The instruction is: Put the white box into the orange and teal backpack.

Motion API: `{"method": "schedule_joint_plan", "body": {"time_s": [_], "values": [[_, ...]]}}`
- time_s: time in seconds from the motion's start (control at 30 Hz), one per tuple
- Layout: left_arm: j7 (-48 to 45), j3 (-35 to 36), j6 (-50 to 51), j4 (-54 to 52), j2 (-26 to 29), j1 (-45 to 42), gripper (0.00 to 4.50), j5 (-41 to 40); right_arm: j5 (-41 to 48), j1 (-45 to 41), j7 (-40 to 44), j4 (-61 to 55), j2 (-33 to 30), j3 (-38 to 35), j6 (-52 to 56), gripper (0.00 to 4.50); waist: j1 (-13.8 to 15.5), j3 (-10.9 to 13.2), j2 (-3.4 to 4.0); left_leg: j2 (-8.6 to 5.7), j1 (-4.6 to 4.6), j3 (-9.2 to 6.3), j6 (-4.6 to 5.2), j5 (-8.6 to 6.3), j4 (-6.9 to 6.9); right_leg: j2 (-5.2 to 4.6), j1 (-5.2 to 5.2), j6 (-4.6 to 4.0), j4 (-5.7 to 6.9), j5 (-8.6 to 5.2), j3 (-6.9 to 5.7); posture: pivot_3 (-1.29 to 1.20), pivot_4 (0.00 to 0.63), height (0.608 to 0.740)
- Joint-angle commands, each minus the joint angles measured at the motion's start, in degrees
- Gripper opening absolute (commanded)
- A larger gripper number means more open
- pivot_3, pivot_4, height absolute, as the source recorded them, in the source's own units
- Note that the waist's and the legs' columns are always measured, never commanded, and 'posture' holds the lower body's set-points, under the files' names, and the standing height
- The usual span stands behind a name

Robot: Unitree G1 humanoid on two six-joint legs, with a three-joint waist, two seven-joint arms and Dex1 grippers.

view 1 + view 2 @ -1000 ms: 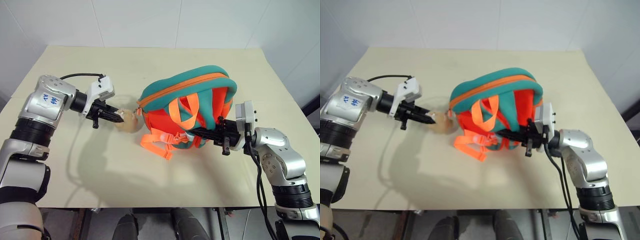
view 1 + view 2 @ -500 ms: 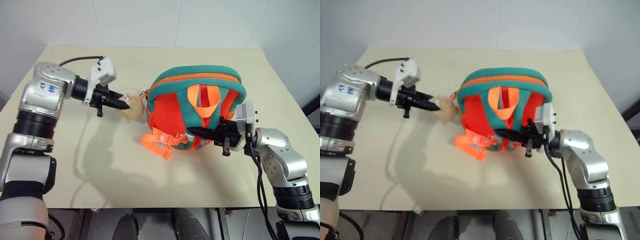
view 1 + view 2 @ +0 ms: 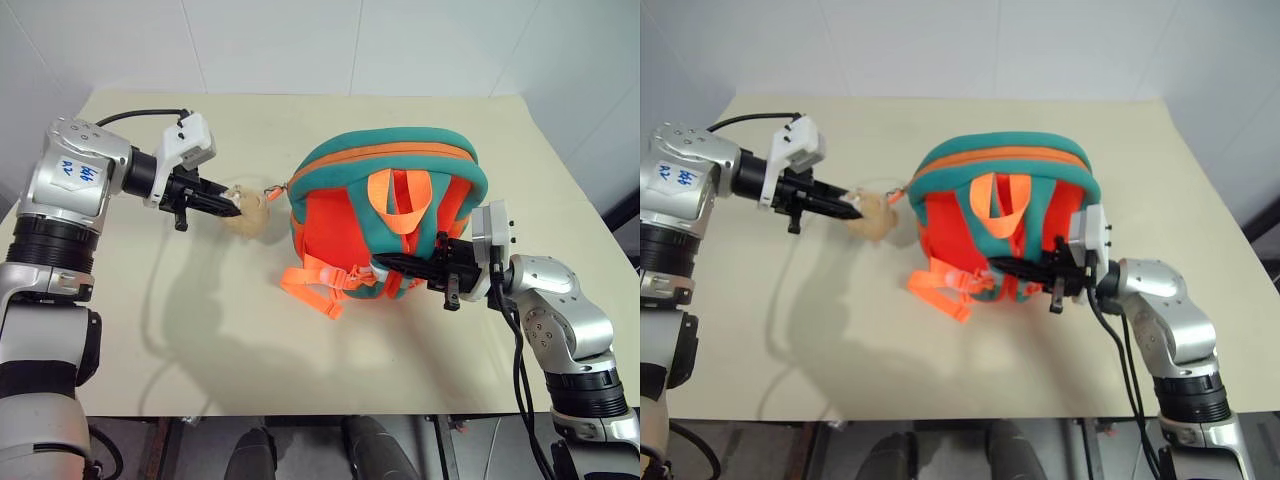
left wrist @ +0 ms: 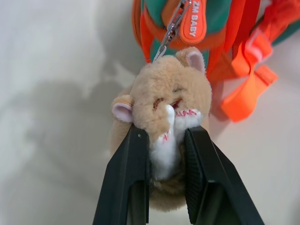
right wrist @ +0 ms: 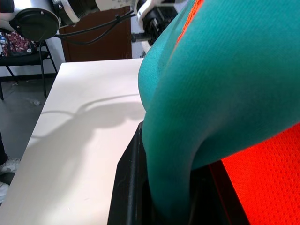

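One orange and teal backpack (image 3: 390, 225) stands upright mid-table (image 3: 200, 340). Right claw (image 3: 385, 265) clamps its teal strap (image 5: 187, 108); left claw (image 3: 232, 206) pinches its one plush head (image 4: 164, 117). The backpack stood up from a lean; plush now higher.

1. The orange and teal backpack (image 3: 380, 215) looks like soft matt cloth to you, finely woven on the teal trim, mesh-like on the orange panel.
2. Its plush animal head (image 4: 164, 112) is fuzzy tan pile.
3. The fingers (image 4: 129, 178) are smooth, matt black plastic.
4. The desk (image 3: 250, 340) is a smooth, matt cream surface.
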Motion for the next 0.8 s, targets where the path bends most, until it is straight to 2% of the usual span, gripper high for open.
{"method": "schedule_joint_plan", "body": {"time_s": [0.03,0.33,0.6,0.7,0.8], "values": [[-0.6,-1.24,-2.39,4.07,-0.48,-1.41,0.57,3.11,0.82,-1.1,0.46,-0.66,0.08,-1.04,-0.73,0.03,0.03,0.0,0.0,0.0,0.0,0.0,0.0,0.0,0.01,0.0,0.0,0.0,0.0,0.0,0.0,0.0,0.15,0.74],[-1.97,-4.94,-9.4,13.48,-5.41,-2.7,0.57,7.81,0.71,-1.49,0.89,-0.37,0.32,-0.88,-0.72,0.03,-0.05,0.0,0.0,0.0,-0.01,0.0,0.0,0.0,-0.02,0.0,0.0,0.0,-0.02,0.0,0.0,0.0,0.15,0.74],[-0.77,-5.03,-12.89,18.56,-7.7,-3.07,0.57,10.0,0.63,-1.35,1.23,-0.41,0.11,-0.87,-0.56,0.03,-0.05,0.0,0.0,0.0,0.0,0.0,0.0,0.0,0.0,0.0,0.0,0.0,0.02,0.0,0.0,0.0,0.15,0.74],[0.81,-3.4,-13.7,18.62,-8.28,-3.11,0.57,9.31,0.45,-1.07,1.47,-0.63,-0.3,-0.76,-0.35,0.03,0.02,0.0,0.0,0.0,0.0,0.0,0.0,0.0,0.01,0.0,0.01,0.0,0.02,0.0,0.0,0.0,0.15,0.74],[4.4,2.52,-14.31,15.71,-9.66,-2.72,0.57,4.54,-0.1,-0.9,1.0,-1.63,-1.14,-0.7,0.33,0.03,0.11,0.0,0.0,0.0,0.0,-0.01,0.0,0.0,0.01,0.0,0.01,0.0,0.02,0.0,0.0,0.0,0.15,0.74]]}}
